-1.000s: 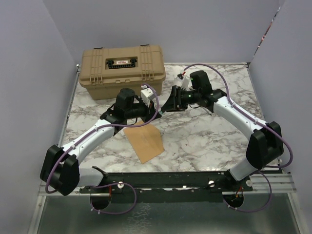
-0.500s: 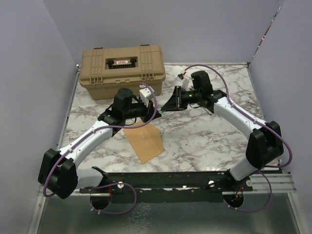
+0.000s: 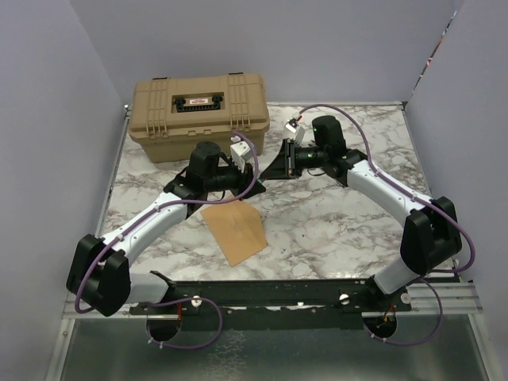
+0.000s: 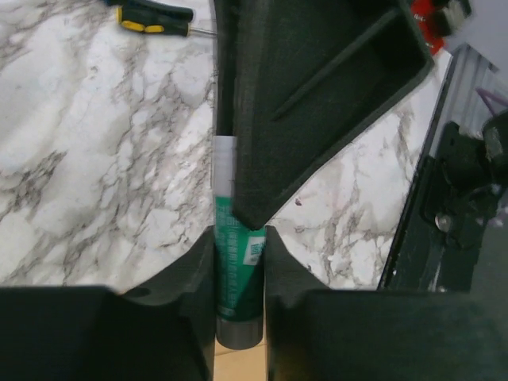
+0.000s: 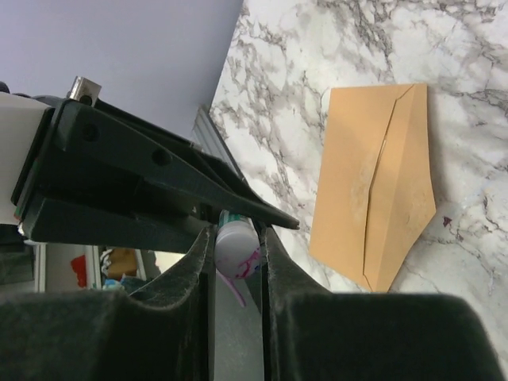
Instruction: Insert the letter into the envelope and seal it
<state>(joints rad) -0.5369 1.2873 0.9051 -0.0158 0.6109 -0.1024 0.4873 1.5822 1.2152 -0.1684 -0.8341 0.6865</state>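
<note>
The left fingers [image 4: 194, 278] are closed tight on the green barrel of a glue stick [image 4: 238, 270]. The right fingers [image 5: 197, 270] meet them tip to tip and are pinched on its white cap [image 5: 236, 240], so the two arms share one small tube in mid-air above the desk [image 3: 333, 222]. This looks like the uncapping step before the flap is glued, and the main risk sits right there. Both holds are on smooth round plastic, so a pull that runs off the tube's axis could cock the cap and jam it, or drag the barrel out from between the left fingers. The two sets of fingertips are also almost touching, which leaves little room for a twist without one black finger knocking the other. Below and a little to the near side of the fingers lies the envelope [image 5: 373, 190], flat on the marble. Its pointed flap appears to be folded out and not stuck down. A dropped tube or cap would likely land on or beside it and skew it. The letter shows nowhere as a separate sheet, and I cannot tell whether it is already inside. Sealing without it would spoil the job. Farther off, a yellow-and-black screwdriver [image 4: 155, 17] lies beyond the left fingers, and the tan latched case [image 3: 200, 115] stands at the back.
</note>
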